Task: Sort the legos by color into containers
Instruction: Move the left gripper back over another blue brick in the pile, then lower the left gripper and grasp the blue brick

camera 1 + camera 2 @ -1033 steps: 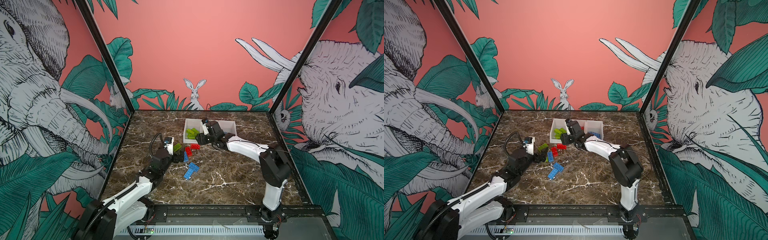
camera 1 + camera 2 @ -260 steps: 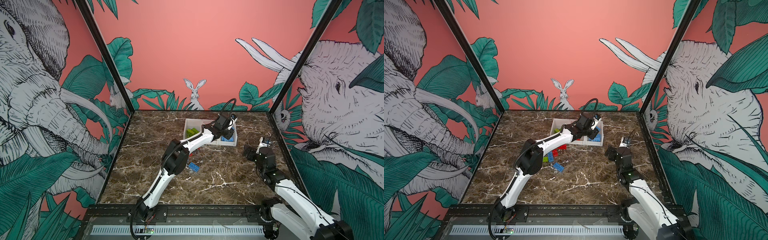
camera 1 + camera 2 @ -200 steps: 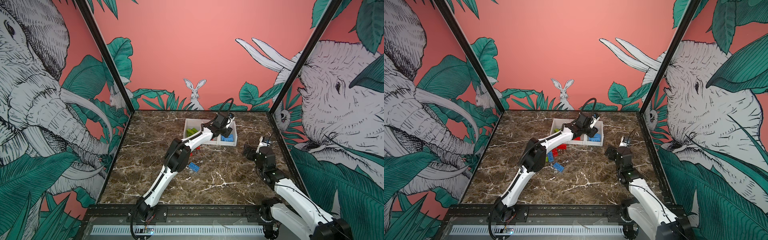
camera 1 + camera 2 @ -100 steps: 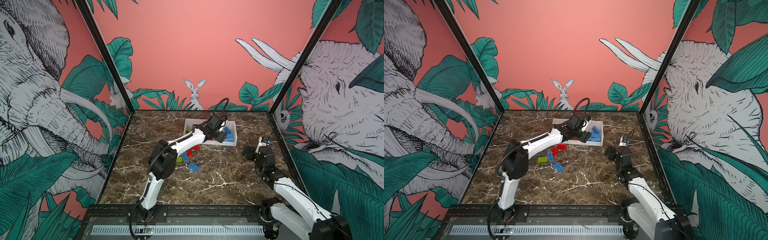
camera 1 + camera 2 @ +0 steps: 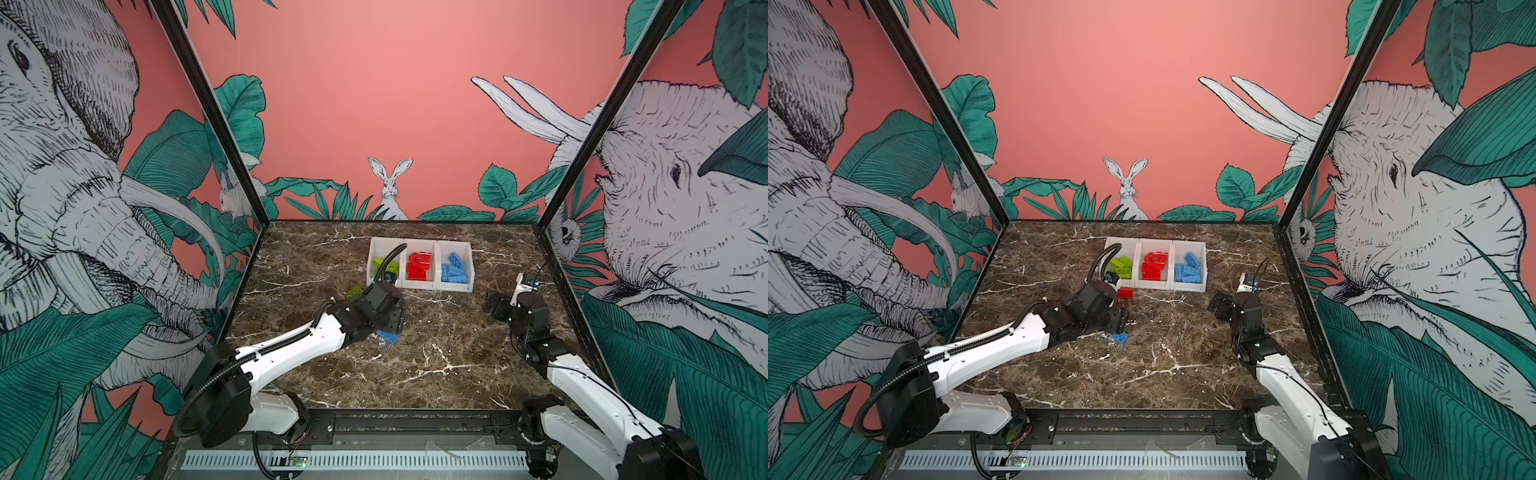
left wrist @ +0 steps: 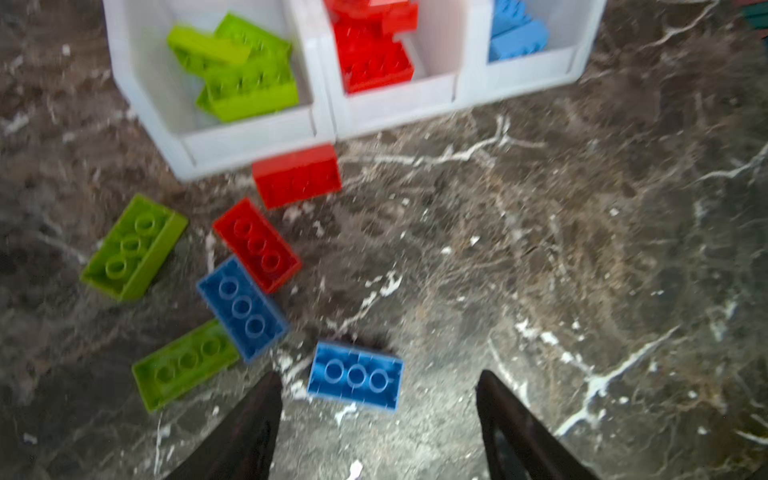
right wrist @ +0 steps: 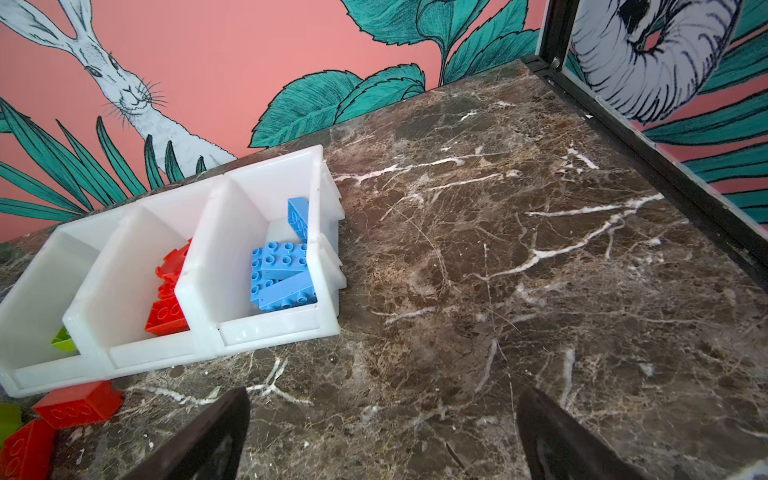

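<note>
Both top views first: the containers [image 5: 419, 286] sit toward the back of the marble table [image 5: 436, 357]. They hold green legos [image 5: 384, 264] in the left bin, red legos [image 5: 417, 266] in the middle and blue legos [image 5: 455, 270] on the right. My left gripper [image 5: 395, 324] hangs low over the loose pile in front of the green bin. A lone blue brick [image 5: 387, 337] lies on the table just beside it. In a top view a red brick [image 5: 1124, 293] lies against the containers' front wall. My right gripper [image 5: 1219, 306] sits well off to the right, jaws wide apart.

Left wrist, slightly blurred: my fingers [image 6: 249, 428] stand spread, pinching nothing. The lone blue brick lies underside up just beyond the tips, untouched. Past it, a second blue brick [image 6: 243, 307] touches a second red brick [image 6: 257, 245]. A green brick [image 6: 133, 247] lies apart, and a second green brick [image 6: 185, 363] touches the second blue one. The red brick rests against the green bin's front wall.

Right wrist: the fingers here stand wide over bare marble, and the blue bin is the nearest of the three.
</note>
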{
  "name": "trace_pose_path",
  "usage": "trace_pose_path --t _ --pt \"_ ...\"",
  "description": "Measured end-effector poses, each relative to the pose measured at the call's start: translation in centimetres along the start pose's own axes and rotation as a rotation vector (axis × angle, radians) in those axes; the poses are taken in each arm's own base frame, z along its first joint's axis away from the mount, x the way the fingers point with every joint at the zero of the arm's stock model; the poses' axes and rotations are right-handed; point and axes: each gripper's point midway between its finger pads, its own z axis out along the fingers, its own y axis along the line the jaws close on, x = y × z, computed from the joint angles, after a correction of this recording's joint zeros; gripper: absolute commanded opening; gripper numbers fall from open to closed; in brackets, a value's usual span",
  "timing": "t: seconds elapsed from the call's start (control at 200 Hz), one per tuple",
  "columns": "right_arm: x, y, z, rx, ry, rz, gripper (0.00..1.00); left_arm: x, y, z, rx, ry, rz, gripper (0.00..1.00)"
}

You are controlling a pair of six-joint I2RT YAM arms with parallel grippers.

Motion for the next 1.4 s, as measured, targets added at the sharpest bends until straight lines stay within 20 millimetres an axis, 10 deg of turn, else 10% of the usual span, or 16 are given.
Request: trace_pose_path --t 1.045,1.4 --pt "0.3 0.4 0.6 -0.018 0.01 0.029 0.98 7.3 0.7 7.1 -0.009 0.135 -0.145 0.77" --pt "0.3 0.4 0.6 -0.018 0.009 0.029 0.98 3.9 -0.4 8.7 -0.036 0.091 -0.057 0.76"
